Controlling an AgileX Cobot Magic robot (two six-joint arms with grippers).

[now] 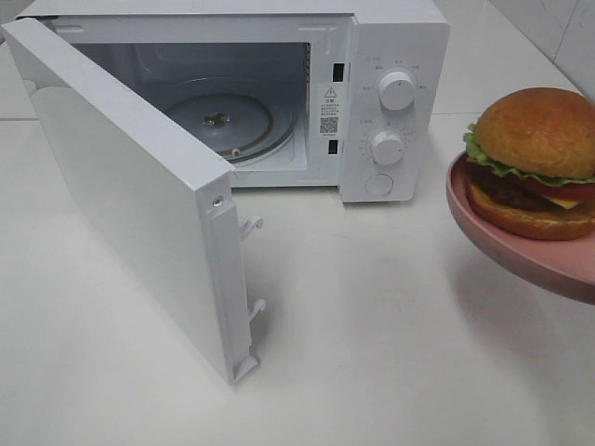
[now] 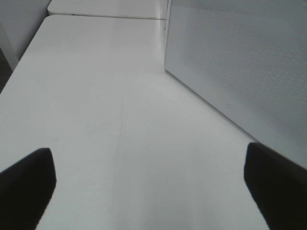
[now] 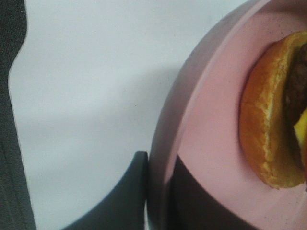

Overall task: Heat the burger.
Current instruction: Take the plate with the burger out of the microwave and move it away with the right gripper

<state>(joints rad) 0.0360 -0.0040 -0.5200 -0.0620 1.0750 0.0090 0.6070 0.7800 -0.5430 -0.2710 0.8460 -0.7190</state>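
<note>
Pink plate (image 3: pixel 211 143) rim clamped between the dark fingers (image 3: pixel 129 191) of the right gripper (image 3: pixel 160 191), one finger under the rim, one on top (top one mostly in shadow). Burger (image 1: pixel 535 163) sits on that plate, raised above the table at the right edge of the high view, plate cut off by the frame there. Right wrist view catches only the lower bun edge, a bit of patty and a yellow sliver.

Left gripper (image 2: pixel 148 191) spread wide, two dark fingertips (image 2: pixel 26 184) at the frame corners, nothing between them, hovering over the bare tabletop beside the outer face of the microwave door (image 2: pixel 240 62).

White table (image 1: pixel 390 325), matte, a seam visible near the back left. Microwave (image 1: pixel 390 102) stands at the back, door swung fully open toward the left, glass turntable (image 1: pixel 223 121) visible inside, two knobs (image 1: pixel 397 90) and a round button on the panel. Panel markings too small to read. Tiled wall (image 1: pixel 558 28) at the top right corner. Neither arm shows in the high view.
</note>
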